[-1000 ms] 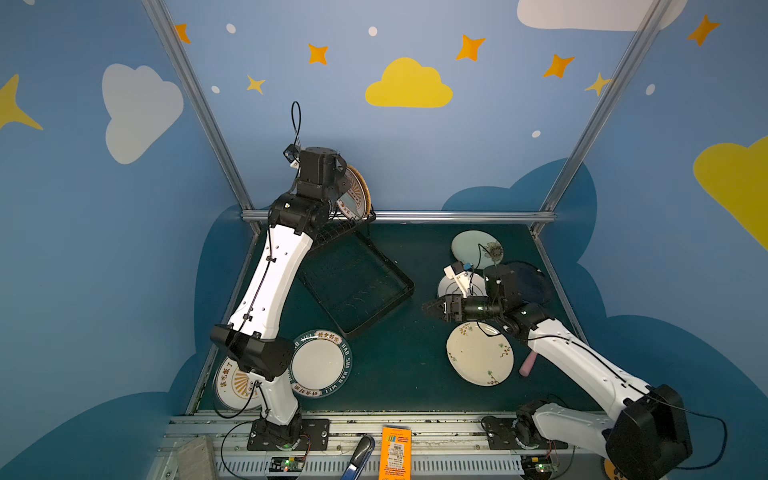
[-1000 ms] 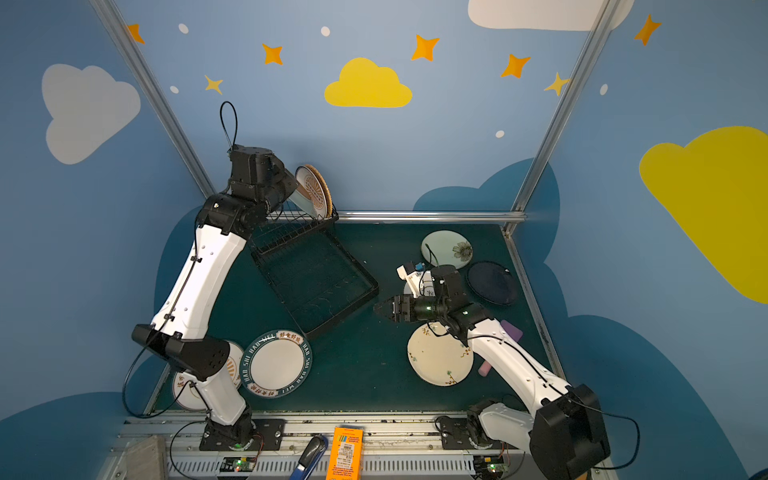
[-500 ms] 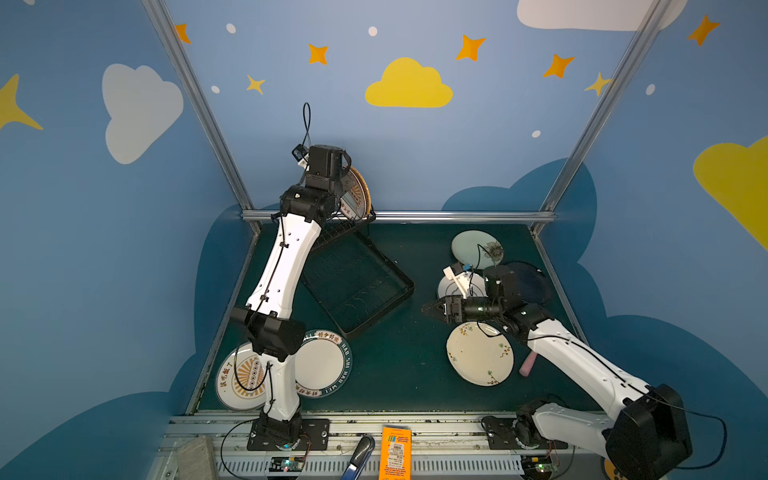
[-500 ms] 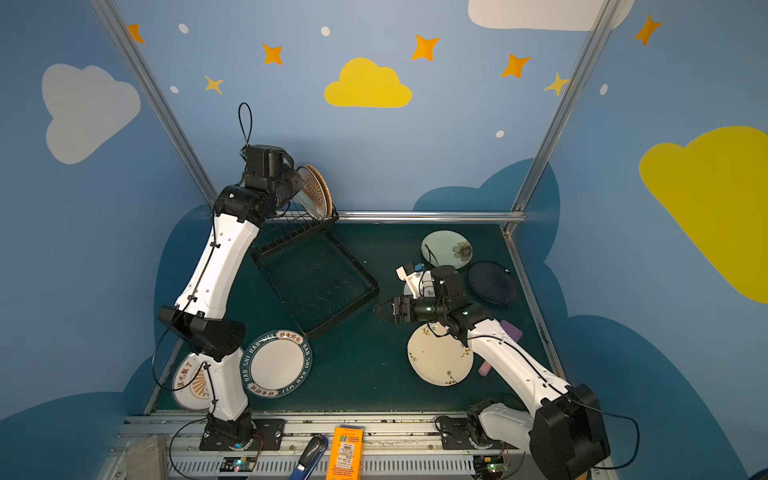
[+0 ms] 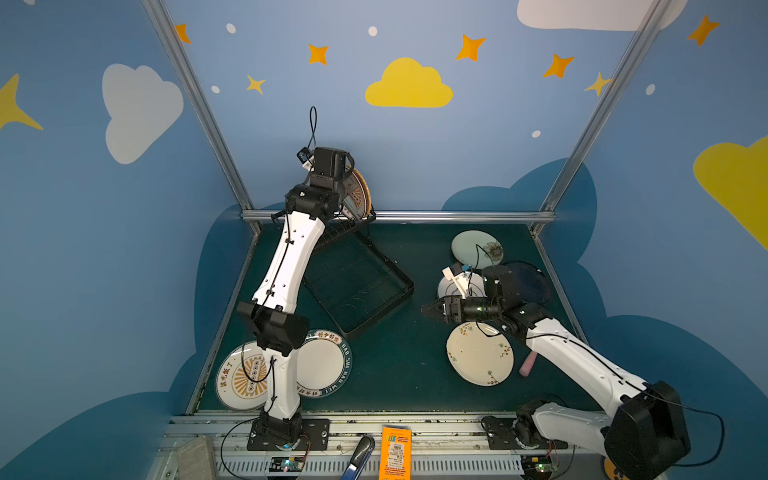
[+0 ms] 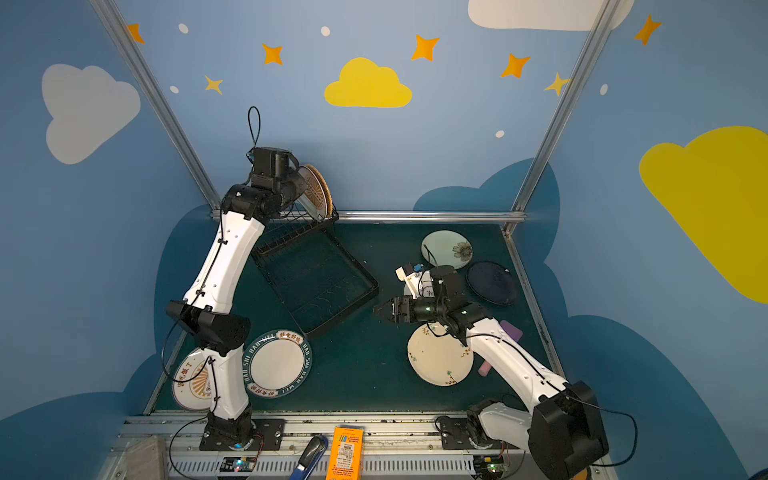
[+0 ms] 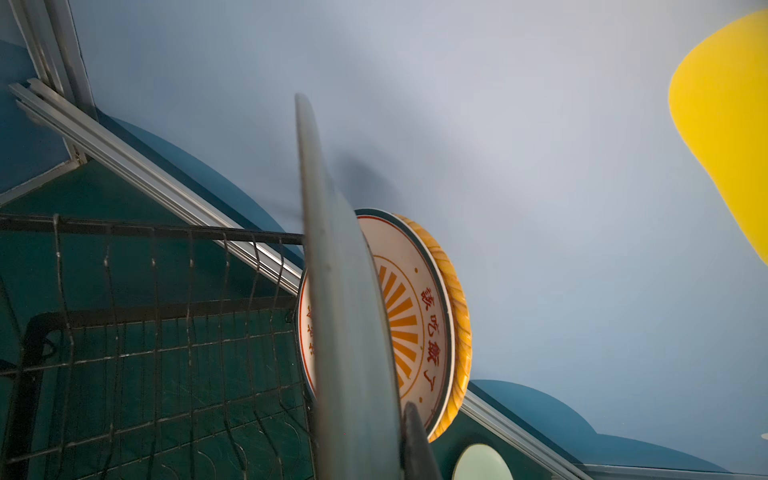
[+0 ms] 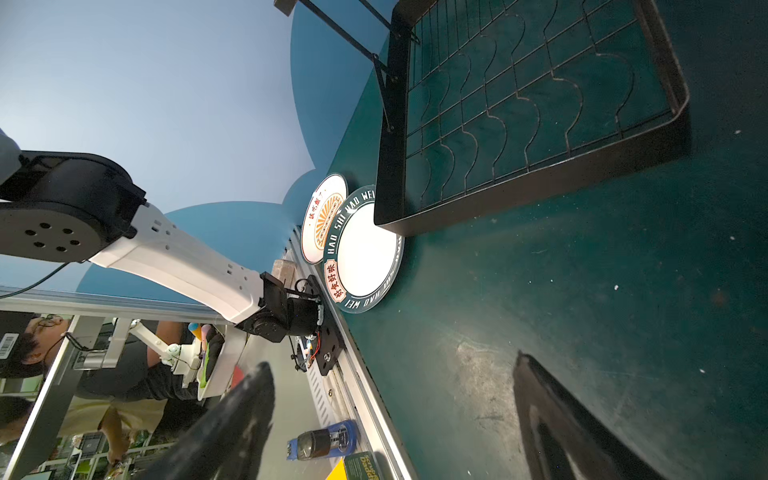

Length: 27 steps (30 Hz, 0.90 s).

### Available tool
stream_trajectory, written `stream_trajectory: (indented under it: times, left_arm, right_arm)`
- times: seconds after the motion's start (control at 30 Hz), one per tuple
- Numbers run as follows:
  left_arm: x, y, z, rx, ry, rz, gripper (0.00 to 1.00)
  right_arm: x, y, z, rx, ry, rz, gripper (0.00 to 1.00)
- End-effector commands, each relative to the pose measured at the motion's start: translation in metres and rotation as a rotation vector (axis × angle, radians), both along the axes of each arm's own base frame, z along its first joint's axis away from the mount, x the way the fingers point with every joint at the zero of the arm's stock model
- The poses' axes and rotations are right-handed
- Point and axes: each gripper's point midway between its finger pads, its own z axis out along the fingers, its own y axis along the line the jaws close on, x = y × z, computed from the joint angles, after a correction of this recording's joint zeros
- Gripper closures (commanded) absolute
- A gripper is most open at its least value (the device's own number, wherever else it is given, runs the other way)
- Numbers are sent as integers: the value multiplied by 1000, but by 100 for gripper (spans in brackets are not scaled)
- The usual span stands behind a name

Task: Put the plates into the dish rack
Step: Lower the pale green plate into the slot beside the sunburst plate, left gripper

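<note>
My left gripper (image 5: 341, 195) is raised at the back over the dish rack's (image 5: 409, 286) slotted section, shut on a grey-green plate (image 7: 345, 311) held on edge. One finger (image 7: 415, 440) shows against the plate. Behind it a sunburst plate (image 7: 415, 316) and an orange woven plate (image 6: 318, 189) stand in the rack. My right gripper (image 5: 430, 309) hovers open and holds nothing, between the rack's tray and a cream floral plate (image 5: 478, 357). A pale green plate (image 5: 473, 247), a navy plate (image 5: 532, 282), a sunburst plate (image 5: 239, 378) and a lettered-rim plate (image 5: 326, 365) lie flat.
A white plate (image 5: 446, 286) lies partly hidden under my right wrist. A pink stick (image 5: 527, 365) lies to the right of the cream plate. The back wall and its metal rail (image 5: 457, 216) run close behind the rack. An orange box (image 5: 395, 455) sits on the front rail.
My left arm's elbow has swung right and straightened up, uncovering more of the front-left sunburst plate. The wrist stays at the rack with its plate. The right arm has not moved.
</note>
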Motion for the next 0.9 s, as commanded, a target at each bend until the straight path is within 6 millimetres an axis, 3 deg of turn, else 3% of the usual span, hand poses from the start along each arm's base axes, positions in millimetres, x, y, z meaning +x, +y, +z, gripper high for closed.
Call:
stream_trajectory:
  times: [0.0,0.87]
  left_arm:
    - [-1,6,45,-9,-136,20,96]
    - [6,14,24,-11,-73,47,96]
  right_arm:
    - [-1,2,-1,0,-5,16,12]
    - [1,2,-8,-16,18,14,12]
